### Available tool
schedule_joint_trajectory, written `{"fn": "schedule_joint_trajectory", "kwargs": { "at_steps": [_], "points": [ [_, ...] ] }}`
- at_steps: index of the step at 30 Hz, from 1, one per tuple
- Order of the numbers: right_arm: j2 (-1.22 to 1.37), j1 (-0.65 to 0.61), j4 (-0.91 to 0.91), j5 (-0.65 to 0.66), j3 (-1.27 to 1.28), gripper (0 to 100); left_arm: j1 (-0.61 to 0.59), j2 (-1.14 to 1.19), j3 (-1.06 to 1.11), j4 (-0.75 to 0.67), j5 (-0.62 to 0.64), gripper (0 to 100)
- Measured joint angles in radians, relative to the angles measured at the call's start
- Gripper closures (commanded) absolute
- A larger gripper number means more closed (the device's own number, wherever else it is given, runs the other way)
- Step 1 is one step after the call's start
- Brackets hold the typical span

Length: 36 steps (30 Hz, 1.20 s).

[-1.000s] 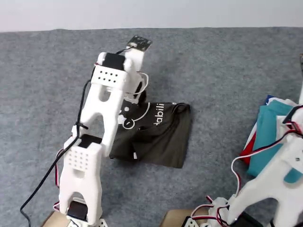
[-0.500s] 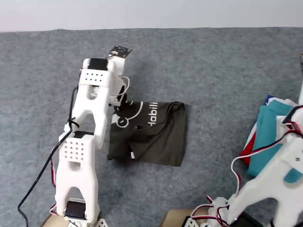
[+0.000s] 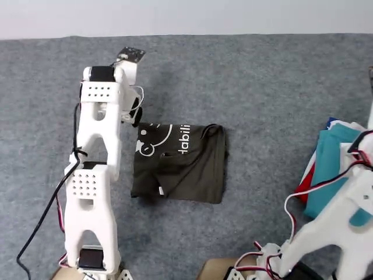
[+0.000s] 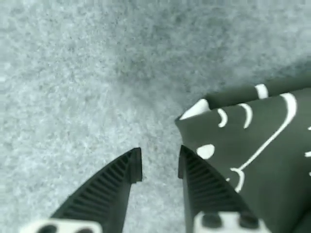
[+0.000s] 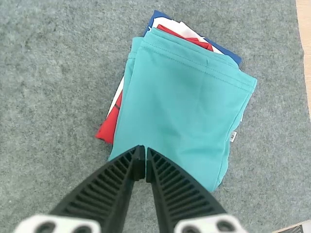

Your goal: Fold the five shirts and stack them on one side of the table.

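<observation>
Shirts lie in two places on my grey felt-covered surface. The dark olive folded shirt with white print sits flat near the middle as a rough rectangle, its printed part toward the far left corner. The left hand hangs over bare felt just beside that printed corner, its fingers a little spread with nothing between them (one fingertip is close to the cloth edge, but I see no contact). Well apart, at the right edge of the surface, is the stack of folded shirts. A teal folded shirt lies on top, with red, white and blue cloth peeking out from under it. The right hand points at the near edge of the teal folded shirt, its fingers pressed together and pinching nothing I can make out. The tips do not touch the cloth.
</observation>
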Motion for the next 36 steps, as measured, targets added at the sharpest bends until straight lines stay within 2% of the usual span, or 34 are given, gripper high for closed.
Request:
{"fn": "schedule_joint_trajectory", "kwargs": {
  "at_steps": [6,14,18,22,26,31,36],
  "points": [
    [-0.048,0.0,0.0,0.0,0.0,98.8,0.063,-0.063,0.114,0.005,0.002,94],
    [-0.052,0.0,0.0,0.0,0.0,98.8,0.249,-0.374,0.532,0.008,0.0,95],
    [-0.052,0.0,0.0,0.0,0.0,98.8,0.377,-0.45,0.707,0.008,0.003,96],
    [-0.052,0.0,0.0,0.0,0.0,98.8,0.525,-0.459,0.756,0.008,0.025,96],
    [-0.052,0.0,0.0,0.0,0.0,98.8,0.62,-0.491,0.75,0.008,0.058,96],
    [-0.058,0.0,0.0,0.0,0.0,98.8,0.575,-0.565,0.74,0.008,0.064,96],
    [-0.121,0.0,0.0,0.0,0.061,98.8,0.417,-0.577,0.74,0.008,0.043,96]
  ]
}}
